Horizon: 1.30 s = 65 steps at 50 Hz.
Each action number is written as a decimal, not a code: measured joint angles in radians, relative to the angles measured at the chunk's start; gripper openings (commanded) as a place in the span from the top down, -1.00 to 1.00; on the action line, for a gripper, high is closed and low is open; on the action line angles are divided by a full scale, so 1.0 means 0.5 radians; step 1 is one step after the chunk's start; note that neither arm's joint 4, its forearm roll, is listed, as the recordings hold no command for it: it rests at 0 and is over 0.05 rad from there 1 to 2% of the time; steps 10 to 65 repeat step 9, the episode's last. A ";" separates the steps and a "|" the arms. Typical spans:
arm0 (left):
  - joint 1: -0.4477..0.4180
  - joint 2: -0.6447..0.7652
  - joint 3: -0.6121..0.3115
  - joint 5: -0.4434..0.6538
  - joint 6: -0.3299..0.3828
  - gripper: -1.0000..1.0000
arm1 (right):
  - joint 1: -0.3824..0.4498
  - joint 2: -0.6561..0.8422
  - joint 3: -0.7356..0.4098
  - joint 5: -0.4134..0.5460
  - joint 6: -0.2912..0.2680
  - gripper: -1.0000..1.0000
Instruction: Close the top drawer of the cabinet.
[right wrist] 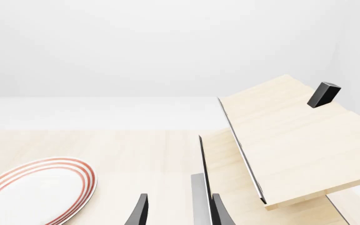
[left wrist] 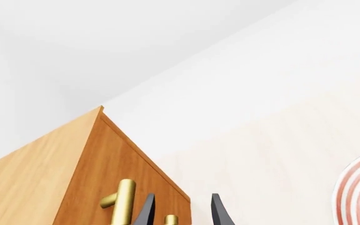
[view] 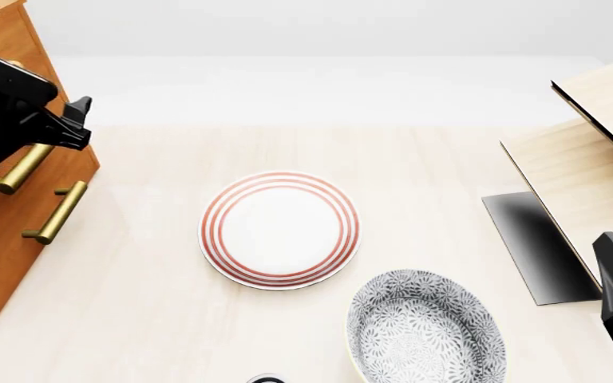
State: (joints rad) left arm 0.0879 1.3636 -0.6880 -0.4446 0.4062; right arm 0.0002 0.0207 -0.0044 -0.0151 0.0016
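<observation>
Through the left wrist camera I saw the left tool point(left wrist: 181, 211) with fingers narrowly apart, holding nothing, the cabinet point(left wrist: 73, 168) and a brass handle point(left wrist: 122, 202) just beside them, white walls beyond.

From the front, the left tool point(view: 76, 120) sat against the top drawer point(view: 45, 163), the striped plate point(view: 280, 230) and patterned bowl point(view: 426, 329) well off on the pale surface point(view: 157, 319).

The right wrist camera showed my right tool point(right wrist: 180, 211) narrowly open, empty, the light-wood panel structure point(right wrist: 292, 136) close ahead.

No legible text, labels or numbers, seemingly, on anything here.
</observation>
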 measured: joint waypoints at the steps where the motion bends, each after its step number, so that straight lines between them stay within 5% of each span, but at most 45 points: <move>1: 0.004 -0.001 0.000 0.000 -0.004 -1.00 | 0.000 0.000 0.000 0.000 0.000 -1.00; 65: 0.024 -0.028 0.008 0.007 -0.040 -1.00 | 0.000 0.000 0.000 0.000 0.000 -1.00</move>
